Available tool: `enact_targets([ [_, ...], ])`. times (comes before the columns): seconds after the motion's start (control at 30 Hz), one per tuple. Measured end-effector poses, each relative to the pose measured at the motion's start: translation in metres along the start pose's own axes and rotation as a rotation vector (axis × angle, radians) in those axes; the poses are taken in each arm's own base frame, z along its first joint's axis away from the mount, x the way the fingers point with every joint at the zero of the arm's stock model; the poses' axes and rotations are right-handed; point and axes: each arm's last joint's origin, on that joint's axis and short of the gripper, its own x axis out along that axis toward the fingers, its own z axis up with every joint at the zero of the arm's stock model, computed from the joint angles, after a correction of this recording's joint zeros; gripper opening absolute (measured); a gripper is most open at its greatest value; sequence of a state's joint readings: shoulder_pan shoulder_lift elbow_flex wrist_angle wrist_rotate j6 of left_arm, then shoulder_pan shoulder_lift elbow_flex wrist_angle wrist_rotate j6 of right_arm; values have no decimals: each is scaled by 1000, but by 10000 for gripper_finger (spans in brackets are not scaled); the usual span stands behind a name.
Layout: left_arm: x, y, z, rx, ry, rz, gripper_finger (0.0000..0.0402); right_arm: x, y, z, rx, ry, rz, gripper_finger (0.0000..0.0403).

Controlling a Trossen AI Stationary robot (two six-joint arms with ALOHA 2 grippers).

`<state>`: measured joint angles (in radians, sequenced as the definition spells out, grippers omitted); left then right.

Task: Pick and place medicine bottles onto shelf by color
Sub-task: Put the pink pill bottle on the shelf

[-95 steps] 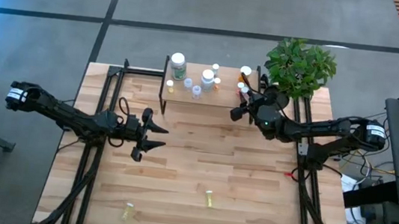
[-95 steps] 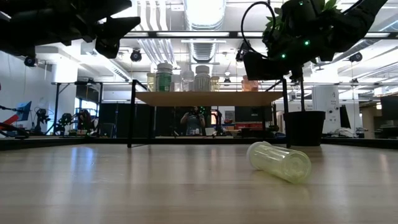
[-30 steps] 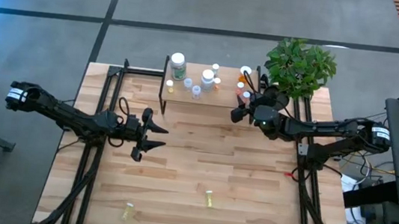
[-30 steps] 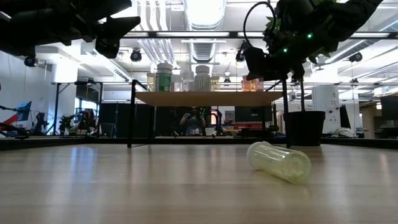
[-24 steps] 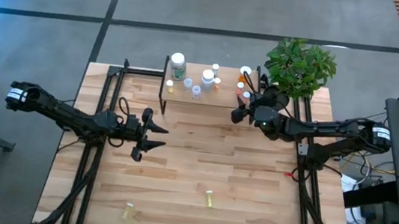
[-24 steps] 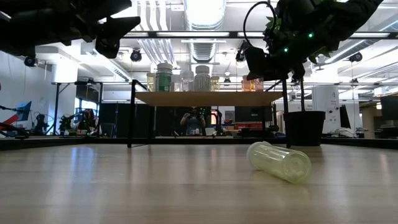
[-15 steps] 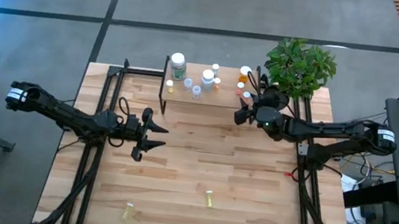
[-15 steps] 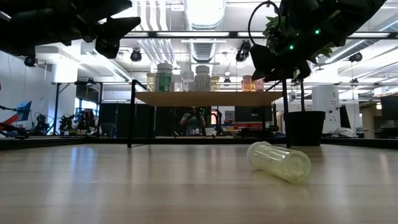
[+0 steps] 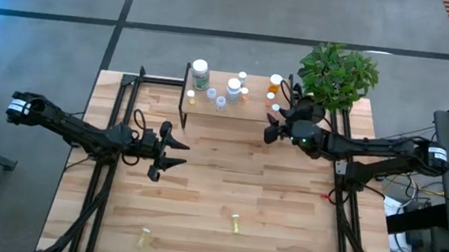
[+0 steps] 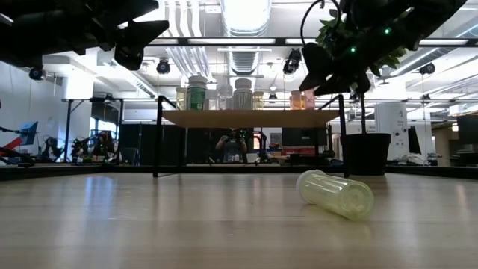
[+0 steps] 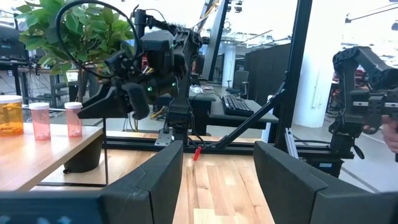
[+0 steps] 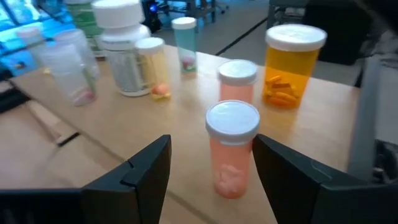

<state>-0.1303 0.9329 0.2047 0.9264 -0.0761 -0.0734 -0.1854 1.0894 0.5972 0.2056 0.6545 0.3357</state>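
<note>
Right tool (image 12: 208,180) apart, empty, at the light wooden shelf (image 9: 247,109) edge.
Two pink white-capped vials (image 12: 232,149) just ahead, one orange bottle (image 12: 294,64) beyond; two yellowish vials (image 9: 234,225) loose on desk. Left tool (image 9: 177,155) apart, empty; no labels readable.

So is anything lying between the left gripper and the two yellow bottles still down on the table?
Nothing visible does. The left gripper hangs open over bare tabletop, and the wood toward both yellow bottles, one and the other, shows no object.

Small but pale yellow from above: two bottles (image 9: 234,224) (image 9: 143,237) lying on counter (image 9: 228,169).
</note>
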Motion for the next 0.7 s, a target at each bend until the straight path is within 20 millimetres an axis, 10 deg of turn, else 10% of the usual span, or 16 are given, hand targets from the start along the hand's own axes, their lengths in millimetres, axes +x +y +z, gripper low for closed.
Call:
enact_targets([
  [0.7, 0, 0, 0, -2, 0, -5, 183, -47, 19, 26, -46, 83, 13, 217],
])
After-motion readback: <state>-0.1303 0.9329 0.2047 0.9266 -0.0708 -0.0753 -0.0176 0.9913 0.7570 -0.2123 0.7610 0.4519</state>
